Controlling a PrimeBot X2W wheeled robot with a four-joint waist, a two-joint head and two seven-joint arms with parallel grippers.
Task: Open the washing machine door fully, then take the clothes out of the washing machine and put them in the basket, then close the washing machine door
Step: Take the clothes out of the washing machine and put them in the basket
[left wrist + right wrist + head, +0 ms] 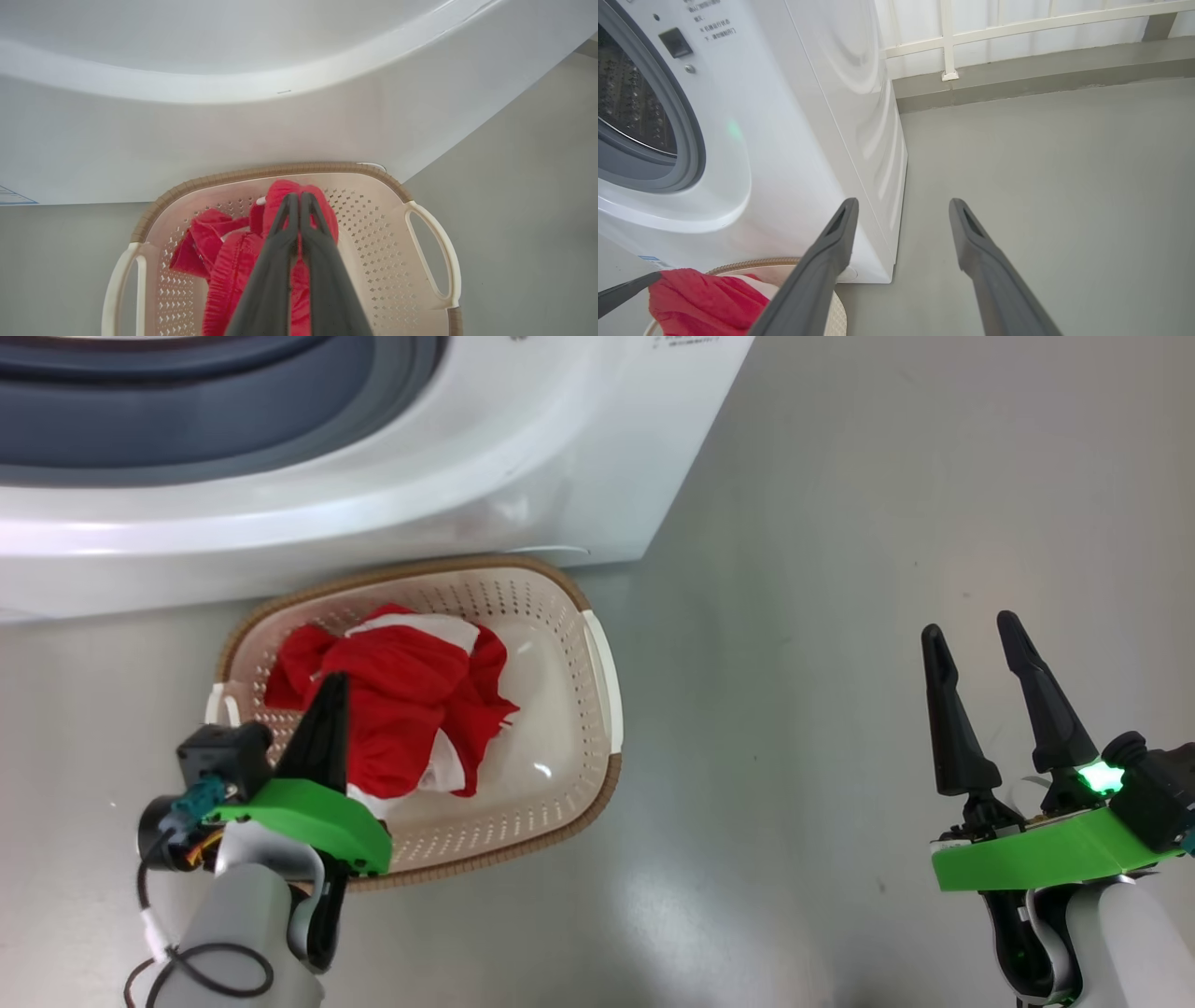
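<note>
The cream basket (597, 728) with its brown rim stands on the floor against the washing machine (420, 476). The red and white clothes (401, 700) lie heaped in its left half. My left gripper (331, 683) hangs over that heap, and in the left wrist view its fingers (299, 198) are pressed together with their tips in the red cloth (224, 261). My right gripper (971, 627) is open and empty above the bare floor, far to the right of the basket. The grey rubber ring (686, 140) and steel drum (630, 107) show uncovered; the door is out of view.
Grey floor (840, 616) stretches to the right of the machine and the basket. In the right wrist view a low ledge with a white railing (948, 42) runs behind the machine's right side.
</note>
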